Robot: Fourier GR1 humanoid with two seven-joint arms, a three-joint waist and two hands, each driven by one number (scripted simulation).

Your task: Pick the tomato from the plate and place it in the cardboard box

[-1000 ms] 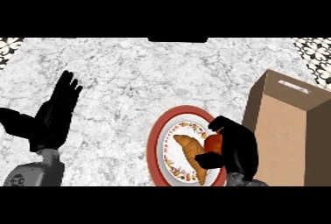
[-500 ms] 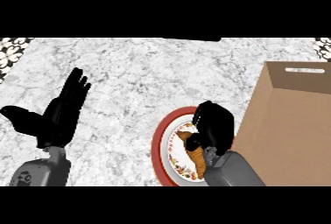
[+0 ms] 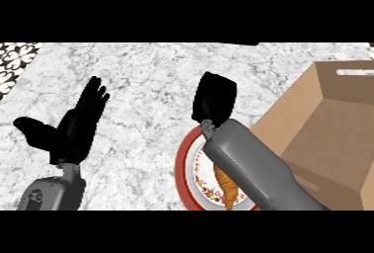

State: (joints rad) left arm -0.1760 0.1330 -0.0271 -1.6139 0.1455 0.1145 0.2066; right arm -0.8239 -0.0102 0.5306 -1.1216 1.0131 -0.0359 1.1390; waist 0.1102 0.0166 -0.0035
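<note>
Right robot hand (image 3: 214, 97) now higher

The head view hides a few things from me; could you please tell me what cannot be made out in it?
- Tomato: not visible; whether the right hand holds it cannot be told, since only the hand's back shows.
- Right hand's fingers: turned away from view.
- Plate: largely covered by the right forearm and cut by the lower edge.
- Box: cut by the right edge.
- Left hand: resting open at the left.

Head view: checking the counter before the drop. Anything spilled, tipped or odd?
Nothing stands out. The cardboard box sits open beside the plate, an orange food piece lies on the plate, and no tomato shows.
</note>
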